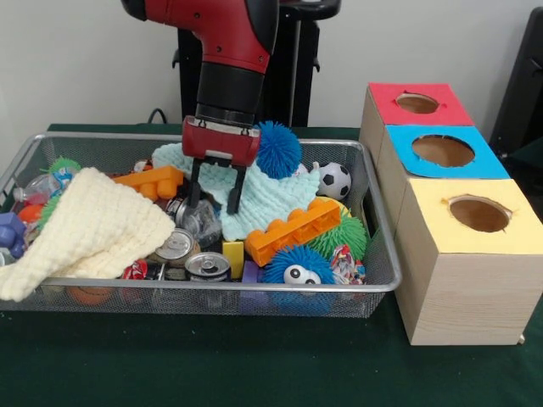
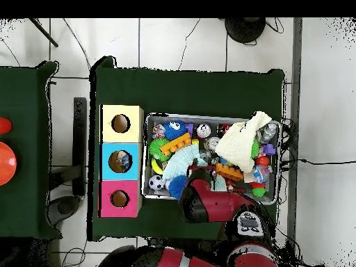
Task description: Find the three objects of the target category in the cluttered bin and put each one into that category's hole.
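Arm reaching steeply down; gripper (image 1: 215, 193) vertical, fingers spread apart.

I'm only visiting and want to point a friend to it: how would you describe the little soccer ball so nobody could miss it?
Start at the wire mesh bin on the green table, beside the three wooden boxes with coloured tops. Go to the bin's back corner nearest the red-topped box. The soccer ball sits there, next to the spiky blue ball: smooth, white with black patches, unlike the fuzzy toys around it.

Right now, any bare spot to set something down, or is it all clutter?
The wire bin is packed, gripper open among the cans and cloths. Bare green table runs along the bin's front in the front view. Overhead, another strip lies between bin and table edge, opposite the boxes.
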Available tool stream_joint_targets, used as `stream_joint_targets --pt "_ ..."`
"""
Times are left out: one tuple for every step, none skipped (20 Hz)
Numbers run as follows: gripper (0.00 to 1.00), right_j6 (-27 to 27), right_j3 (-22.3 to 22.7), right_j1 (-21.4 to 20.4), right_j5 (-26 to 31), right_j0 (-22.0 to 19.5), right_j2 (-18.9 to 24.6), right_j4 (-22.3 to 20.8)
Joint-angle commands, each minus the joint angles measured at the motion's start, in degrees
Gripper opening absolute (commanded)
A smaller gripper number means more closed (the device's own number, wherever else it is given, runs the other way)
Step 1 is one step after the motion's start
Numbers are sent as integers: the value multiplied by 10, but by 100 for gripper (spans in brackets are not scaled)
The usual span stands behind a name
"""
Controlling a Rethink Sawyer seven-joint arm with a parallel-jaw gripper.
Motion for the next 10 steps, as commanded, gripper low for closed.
stream_joint_targets --pt "100 104 0 50 -32 7 1 42" --pt "100 105 -2 53 -38 7 2 45" --pt "100 107 -3 54 -45 6 6 48" --pt "100 110 -3 56 -55 9 4 57" --pt "100 112 -3 54 -58 6 10 58" --pt "100 115 -2 50 -58 5 13 61" --pt "100 117 0 46 -59 5 16 64" --pt "100 121 3 41 -58 4 19 69" --pt "100 126 6 38 -62 5 21 76" --pt "100 128 8 35 -63 11 17 87"
